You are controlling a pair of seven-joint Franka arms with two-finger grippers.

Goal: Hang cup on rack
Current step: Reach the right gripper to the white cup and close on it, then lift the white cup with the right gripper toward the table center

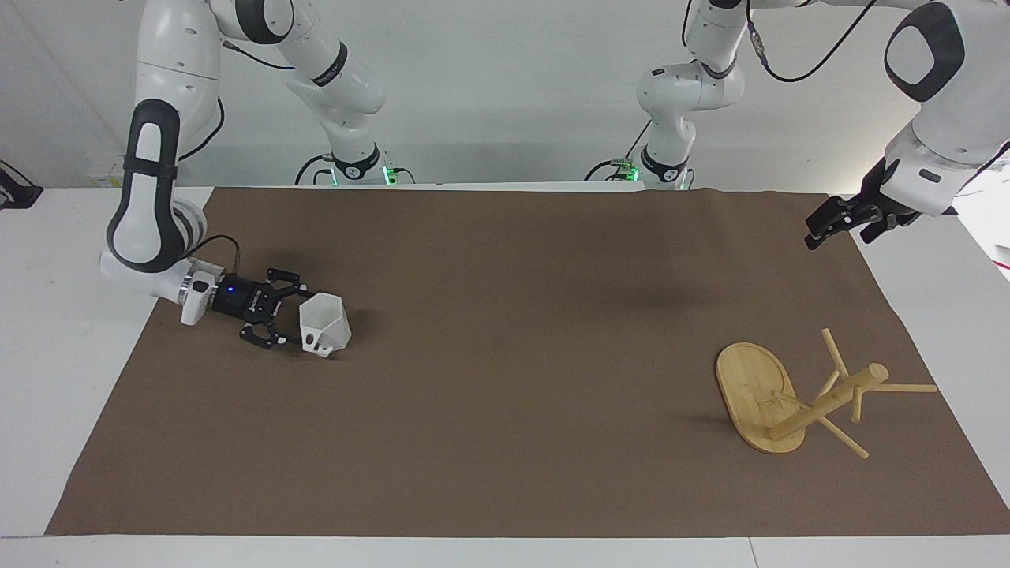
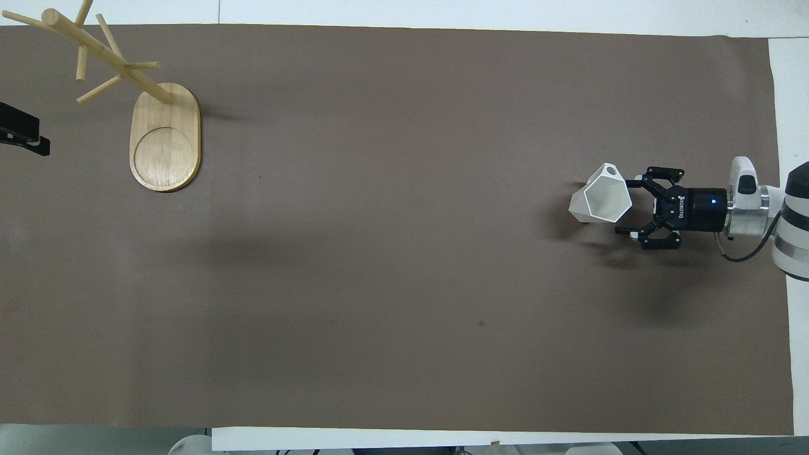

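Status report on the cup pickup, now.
Right hand open, low at the cup, fingers flanking its side, not closed. Left hand waits over the mat's edge. Cup upright on the mat; rack stands at the left arm's end. Nothing between them.

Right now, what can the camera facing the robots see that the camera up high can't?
Only the facing view shows both whole arms with their bases. Only the overhead view looks straight into the cup and shows the round groove on the rack's base. Both show the right gripper, open, low beside the cup on the brown mat at the right arm's end, and the left gripper waiting over the mat's edge at the left arm's end, where the rack stands.
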